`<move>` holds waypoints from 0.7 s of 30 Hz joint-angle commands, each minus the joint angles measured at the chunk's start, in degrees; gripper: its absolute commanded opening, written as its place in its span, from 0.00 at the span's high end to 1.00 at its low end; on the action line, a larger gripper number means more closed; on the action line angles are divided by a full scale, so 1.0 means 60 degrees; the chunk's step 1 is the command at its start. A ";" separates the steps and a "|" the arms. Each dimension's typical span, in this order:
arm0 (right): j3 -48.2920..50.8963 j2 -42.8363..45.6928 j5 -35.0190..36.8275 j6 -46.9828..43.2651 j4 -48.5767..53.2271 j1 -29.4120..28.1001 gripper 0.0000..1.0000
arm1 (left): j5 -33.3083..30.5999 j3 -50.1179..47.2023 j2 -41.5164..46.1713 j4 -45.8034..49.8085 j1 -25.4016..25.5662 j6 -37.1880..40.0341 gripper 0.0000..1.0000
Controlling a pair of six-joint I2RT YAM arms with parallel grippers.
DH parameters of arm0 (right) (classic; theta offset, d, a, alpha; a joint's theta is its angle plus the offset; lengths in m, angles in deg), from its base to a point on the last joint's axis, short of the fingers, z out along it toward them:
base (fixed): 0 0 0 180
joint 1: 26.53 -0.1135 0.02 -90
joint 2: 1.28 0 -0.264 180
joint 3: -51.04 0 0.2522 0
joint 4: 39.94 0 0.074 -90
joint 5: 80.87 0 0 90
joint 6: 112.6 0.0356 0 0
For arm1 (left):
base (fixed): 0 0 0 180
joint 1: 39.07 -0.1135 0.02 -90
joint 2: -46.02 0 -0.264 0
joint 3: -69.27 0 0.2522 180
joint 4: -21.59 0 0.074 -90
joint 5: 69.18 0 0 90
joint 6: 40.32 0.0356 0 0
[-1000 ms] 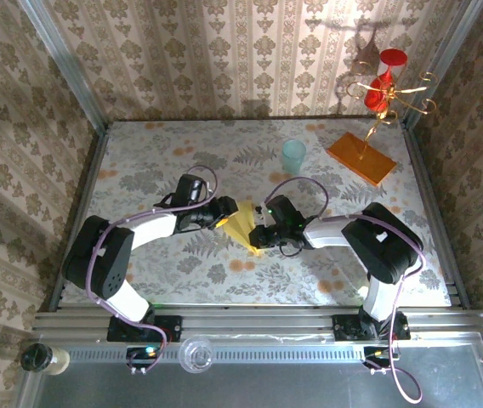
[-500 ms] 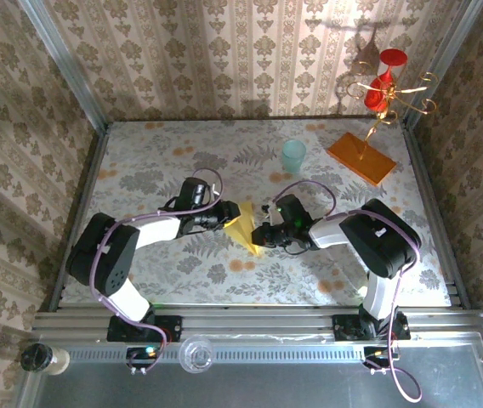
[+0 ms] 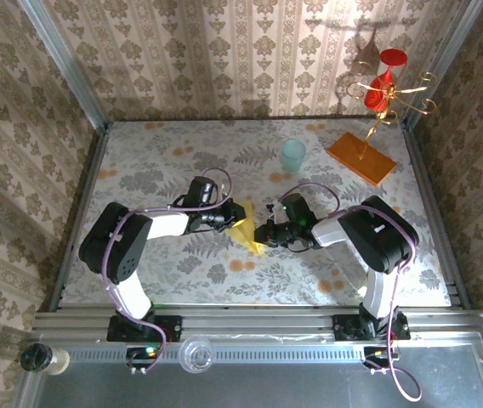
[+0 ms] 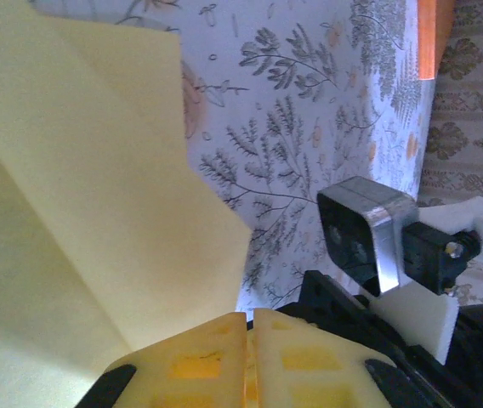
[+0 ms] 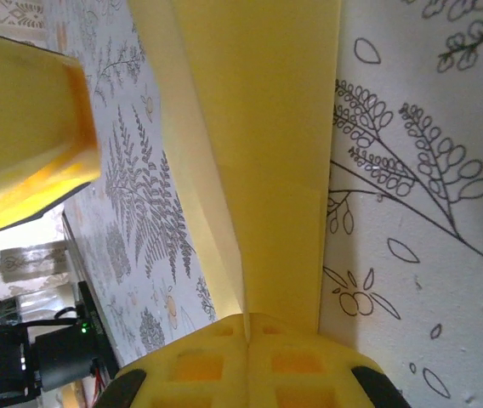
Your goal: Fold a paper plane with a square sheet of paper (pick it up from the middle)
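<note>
The square sheet of paper (image 3: 243,224) is yellow and folded into a narrow pointed shape. It is at the table's middle, held by my right gripper only. My left gripper (image 3: 230,218) is at its left edge. In the left wrist view the pads (image 4: 199,357) are nearly together at the left gripper (image 4: 250,321), with the paper (image 4: 97,212) beyond them and to the left. My right gripper (image 3: 262,235) is at the paper's lower right. In the right wrist view the right gripper (image 5: 247,321) is shut on the paper's crease (image 5: 267,127). One left finger (image 5: 20,127) shows beyond it.
A pale teal cup (image 3: 293,155) stands at the back centre. An orange slab with a gold stand (image 3: 360,158) carrying red pieces sits at the back right; its edge (image 4: 433,34) appears in the left wrist view. Patterned walls enclose the table.
My left gripper's jaws have nearly closed at the paper's left edge, and that arm has reached further right. The right gripper stays shut on the paper and has shifted slightly.
</note>
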 commanded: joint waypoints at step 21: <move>0.0093 -0.0056 -0.0279 0.0233 0.0814 0.0196 0.91 | 0.0609 0.0689 -0.1137 -0.0245 0.0055 0.0330 0.93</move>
